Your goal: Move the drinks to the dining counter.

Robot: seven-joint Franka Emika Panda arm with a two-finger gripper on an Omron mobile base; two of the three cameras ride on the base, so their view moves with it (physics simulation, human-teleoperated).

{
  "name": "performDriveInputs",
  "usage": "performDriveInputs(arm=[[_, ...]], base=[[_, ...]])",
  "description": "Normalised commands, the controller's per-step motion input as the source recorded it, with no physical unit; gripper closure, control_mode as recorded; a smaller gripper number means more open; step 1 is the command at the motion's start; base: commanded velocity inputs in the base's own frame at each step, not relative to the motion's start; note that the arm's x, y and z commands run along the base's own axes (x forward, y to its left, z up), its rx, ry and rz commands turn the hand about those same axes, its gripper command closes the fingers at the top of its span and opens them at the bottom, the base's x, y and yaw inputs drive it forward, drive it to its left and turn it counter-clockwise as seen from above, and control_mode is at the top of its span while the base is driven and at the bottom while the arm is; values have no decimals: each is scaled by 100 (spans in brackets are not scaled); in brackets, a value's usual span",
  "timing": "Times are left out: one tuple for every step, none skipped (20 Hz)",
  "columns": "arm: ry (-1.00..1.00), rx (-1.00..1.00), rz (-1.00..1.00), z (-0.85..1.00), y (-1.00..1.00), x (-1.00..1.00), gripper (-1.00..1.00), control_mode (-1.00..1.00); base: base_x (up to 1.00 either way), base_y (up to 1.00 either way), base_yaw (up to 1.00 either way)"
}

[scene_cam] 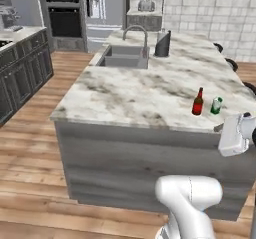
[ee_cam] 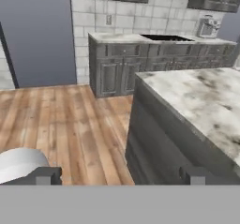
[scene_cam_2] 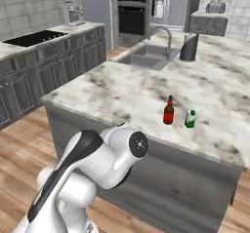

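**Two drinks on the island, hand off its near edge**

While the arm bends up from the lower right of the left base view, its white hand sits at the right edge, just off the dining counter [scene_cam: 135,90] rim. Near it stand the beer bottle [scene_cam: 198,102] and the carton [scene_cam: 216,105], side by side and apart.

Right base view: the elbow fills the foreground; beer bottle [scene_cam_2: 168,111] and carton [scene_cam_2: 190,118] stand near the front edge.

Hand view: the gripper [ee_cam: 121,175] points level along the island's side, jaws spread wide and holding nothing.
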Motion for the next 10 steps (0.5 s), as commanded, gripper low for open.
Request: performDriveInputs(arm=[[0,0,0,0,0,0,-100,100],[0,0,0,0,0,0,-100,100],[0,0,0,0,0,0,-100,100],[0,0,0,0,0,0,-100,100],[0,0,0,0,0,0,-100,100],[0,0,0,0,0,0,-100,100],[0,0,0,0,0,0,-100,100],[0,0,0,0,0,0,-100,100],[0,0,0,0,0,0,-100,100],[0,0,0,0,0,0,-100,100]], base=[[14,100,59],[2,94,67],[0,91,69],[0,83,74],[0,78,76],[0,69,80],[0,61,83],[0,55,83],[3,49,83],[10,45,83]])
